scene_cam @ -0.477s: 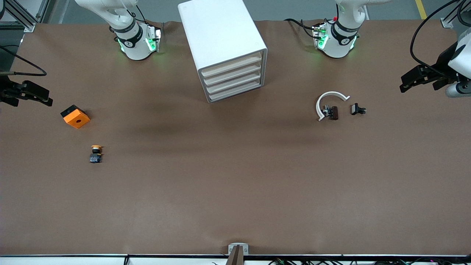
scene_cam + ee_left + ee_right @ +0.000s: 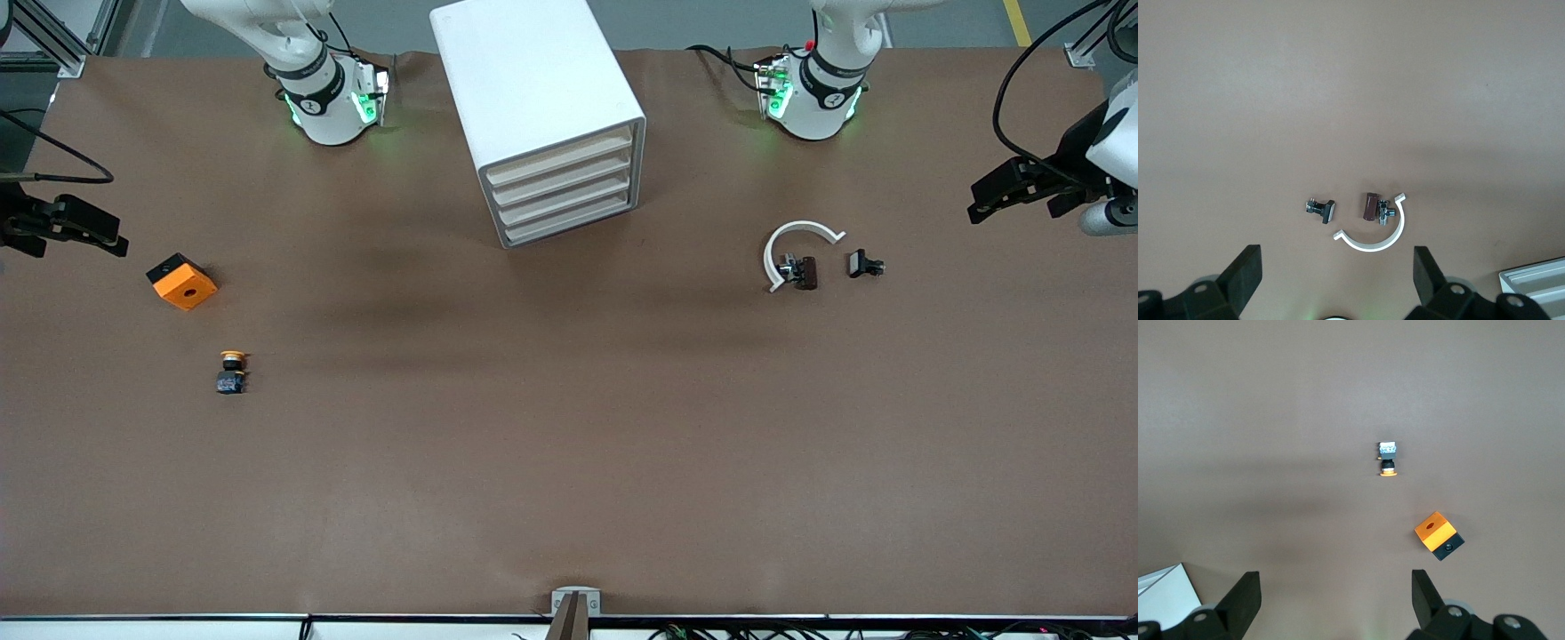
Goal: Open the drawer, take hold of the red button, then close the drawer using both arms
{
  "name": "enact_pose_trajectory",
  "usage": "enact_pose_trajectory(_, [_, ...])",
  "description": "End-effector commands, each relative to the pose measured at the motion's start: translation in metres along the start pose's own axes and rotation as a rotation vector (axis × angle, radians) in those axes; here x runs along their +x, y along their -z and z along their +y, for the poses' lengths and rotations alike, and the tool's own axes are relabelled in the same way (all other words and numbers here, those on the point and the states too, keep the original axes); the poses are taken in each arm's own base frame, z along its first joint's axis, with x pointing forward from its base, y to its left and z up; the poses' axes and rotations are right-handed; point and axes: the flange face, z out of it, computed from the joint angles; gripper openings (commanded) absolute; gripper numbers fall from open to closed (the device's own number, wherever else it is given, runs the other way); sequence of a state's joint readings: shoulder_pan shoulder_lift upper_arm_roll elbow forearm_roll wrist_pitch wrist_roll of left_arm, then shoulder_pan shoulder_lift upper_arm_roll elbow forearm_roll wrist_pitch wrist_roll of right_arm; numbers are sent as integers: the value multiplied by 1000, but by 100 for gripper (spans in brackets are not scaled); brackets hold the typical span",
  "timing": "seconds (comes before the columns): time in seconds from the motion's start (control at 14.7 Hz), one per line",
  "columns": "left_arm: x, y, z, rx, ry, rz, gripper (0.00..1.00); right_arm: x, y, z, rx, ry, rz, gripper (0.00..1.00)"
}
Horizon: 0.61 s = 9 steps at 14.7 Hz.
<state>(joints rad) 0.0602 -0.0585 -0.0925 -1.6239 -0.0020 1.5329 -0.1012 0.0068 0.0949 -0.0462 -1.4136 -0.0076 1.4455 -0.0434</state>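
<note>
The tall white cabinet [image 2: 542, 98] stands between the two arm bases. Its four cream-fronted drawers [image 2: 562, 191] are all pushed in, and I cannot tell which one is the task's drawer. The button is in plain view. My left gripper [image 2: 996, 200] hangs open and empty over the table's edge at the left arm's end; in the left wrist view [image 2: 1337, 277] the white clamp, the brown part and the small black part show between its fingers. My right gripper [image 2: 84, 233] hangs open and empty over the edge at the right arm's end, and its fingers [image 2: 1336, 600] frame bare table.
Toward the right arm's end lie an orange cube with a hole [image 2: 182, 282] [image 2: 1438, 535] and a yellow-capped button [image 2: 231, 372] [image 2: 1388, 459]. Toward the left arm's end lie a white C-shaped clamp [image 2: 796, 240] [image 2: 1378, 237], a brown part [image 2: 806, 272] and a small black part [image 2: 864, 264] [image 2: 1321, 209].
The left hand has drifted very slightly toward the table's edge. Nothing else has moved.
</note>
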Motion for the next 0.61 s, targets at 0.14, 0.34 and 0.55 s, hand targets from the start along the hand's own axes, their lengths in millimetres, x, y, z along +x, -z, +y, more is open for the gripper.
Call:
enact_pose_trajectory(0.14, [38, -28, -4, -9, -7, -67, 100, -1, 4, -1, 35, 4, 5, 100])
enact_pose_trajectory(0.34, [52, -58, 4, -17, -10, -121, 100, -1, 5, -1, 34, 5, 5, 100])
enact_pose_trajectory(0.55, [67, -96, 18, -18, -33, -182, 100, -1, 5, -1, 34, 7, 5, 100])
